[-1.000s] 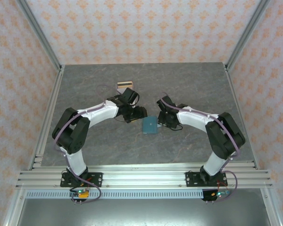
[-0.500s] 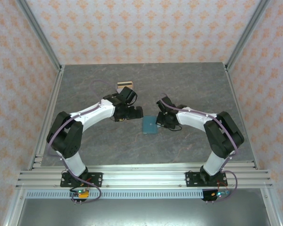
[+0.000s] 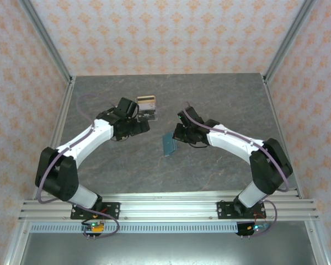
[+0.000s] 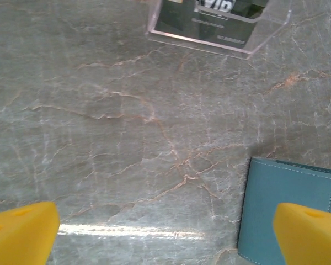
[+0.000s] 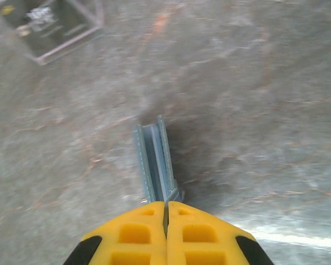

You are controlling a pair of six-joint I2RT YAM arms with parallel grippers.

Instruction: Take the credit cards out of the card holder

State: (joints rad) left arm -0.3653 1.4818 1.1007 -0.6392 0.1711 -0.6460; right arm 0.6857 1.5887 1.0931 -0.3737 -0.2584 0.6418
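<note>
Compared with a second ago, the card holder [image 3: 169,143] is being seen turned up edgeways from lying flat, and the left arm is being seen swung away leftward. The right gripper [image 5: 166,205] is being pressed together on the holder's near end. The two folded panels are being shown edge-on, with the long axis pointing straight away from the fingers. From above, that axis is being seen running roughly far-to-near over the desk [image 3: 220,165], just left of the right gripper. The left gripper [image 4: 165,232] is being held spread wide and empty, with the holder near one finger and a clear box [image 4: 218,27] beyond.
</note>
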